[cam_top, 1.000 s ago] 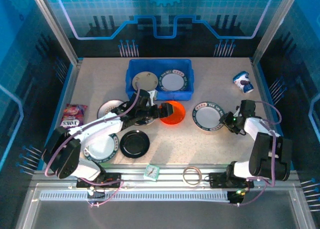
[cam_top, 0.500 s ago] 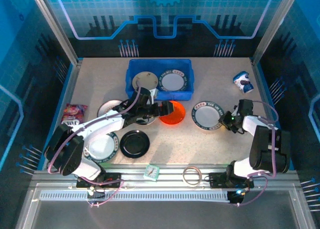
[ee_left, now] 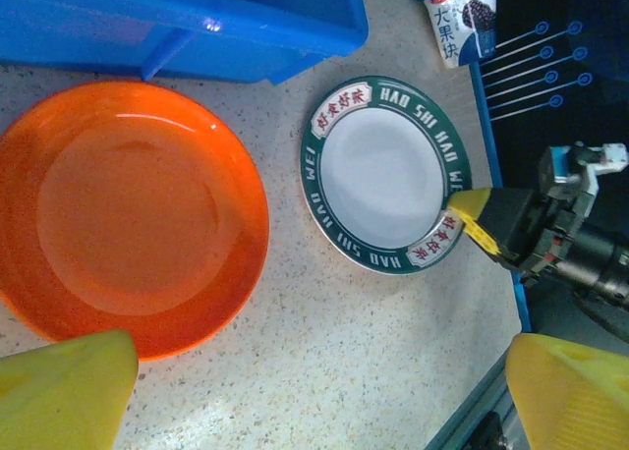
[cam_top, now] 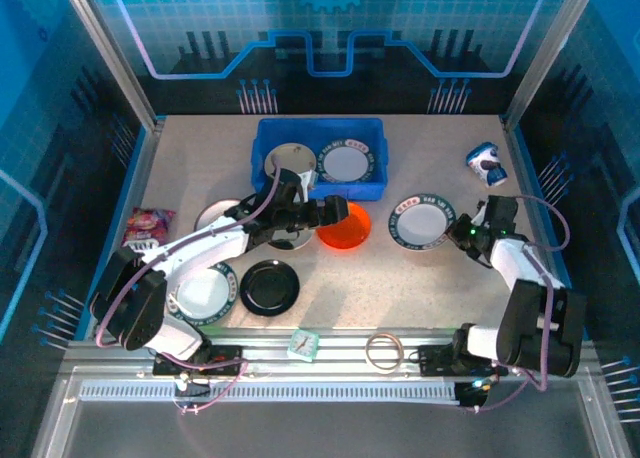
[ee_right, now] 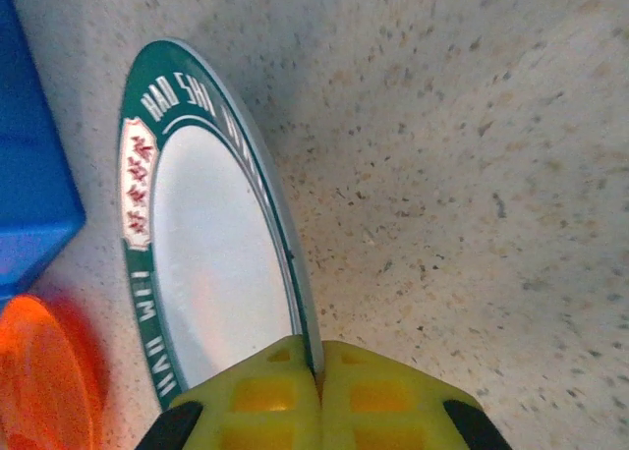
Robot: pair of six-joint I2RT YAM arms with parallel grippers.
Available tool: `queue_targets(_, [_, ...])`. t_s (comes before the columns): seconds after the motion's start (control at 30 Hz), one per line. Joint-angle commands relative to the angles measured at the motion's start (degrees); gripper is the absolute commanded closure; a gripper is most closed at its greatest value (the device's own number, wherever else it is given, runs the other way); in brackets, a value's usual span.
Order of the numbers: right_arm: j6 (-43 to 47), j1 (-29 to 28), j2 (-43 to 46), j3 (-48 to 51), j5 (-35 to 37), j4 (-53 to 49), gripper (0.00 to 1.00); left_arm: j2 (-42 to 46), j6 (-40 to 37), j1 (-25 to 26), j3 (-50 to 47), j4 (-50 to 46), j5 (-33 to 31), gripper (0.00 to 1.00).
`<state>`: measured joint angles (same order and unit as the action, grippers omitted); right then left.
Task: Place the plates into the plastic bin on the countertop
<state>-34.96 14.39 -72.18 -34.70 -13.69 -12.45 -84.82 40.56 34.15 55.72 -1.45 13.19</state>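
The blue plastic bin (cam_top: pixel 368 185) stands at the back of the countertop (cam_top: pixel 440 288) with two plates (cam_top: pixel 346 163) in it. A white plate with a green lettered rim (cam_top: pixel 420 221) (ee_left: pixel 383 175) (ee_right: pixel 211 263) lies right of centre. My right gripper (cam_top: pixel 458 229) (ee_right: pixel 316 366) is shut on its right rim, pinching the edge between the yellow fingers (ee_left: pixel 470 212). The orange plate (cam_top: pixel 348 232) (ee_left: pixel 128 214) sits in front of the bin. My left gripper (cam_top: pixel 337 213) (ee_left: pixel 314 401) hangs open just over its edge, holding nothing. A black plate (cam_top: pixel 269 286) lies near the front.
More plates lie at the left, a grey one (cam_top: pixel 218 216) and a dark-rimmed one (cam_top: pixel 205 291) under the left arm. A snack packet (cam_top: pixel 147 228) lies far left, a blue-white cup (cam_top: pixel 486 163) (ee_left: pixel 462 18) at back right. A tape ring (cam_top: pixel 382 352) and small clock (cam_top: pixel 304 344) rest on the front rail.
My right gripper has closed on the green-rimmed plate's right rim, and the plate has shifted slightly toward the back. The left arm has barely moved.
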Motion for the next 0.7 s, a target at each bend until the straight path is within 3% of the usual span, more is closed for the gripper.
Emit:
queue_targets(0.0, [-0.7, 0.9, 8.0, -0.3, 1.3, -5.0, 1.00, 0.5, -0.1, -0.9, 1.5, -1.6, 1.4, 0.02])
queue_targets(0.27, [-1.1, 0.7, 22.1, -4.5, -3.8, -16.5, 1.00, 3.6, 1.3, -4.2, -0.4, -1.4, 1.6, 0.05])
queue_targets(0.43, [-1.8, -1.3, 25.6, -7.6, -10.4, -21.2, 1.00, 3.5, 2.7, -5.5, -1.7, 0.7, 2.5, 0.06])
queue_targets(0.67, [-7.5, -10.9, 24.1, -8.6, -17.4, -16.9, 1.00, -0.3, 6.3, -6.0, -0.6, 6.2, 6.0, 0.17])
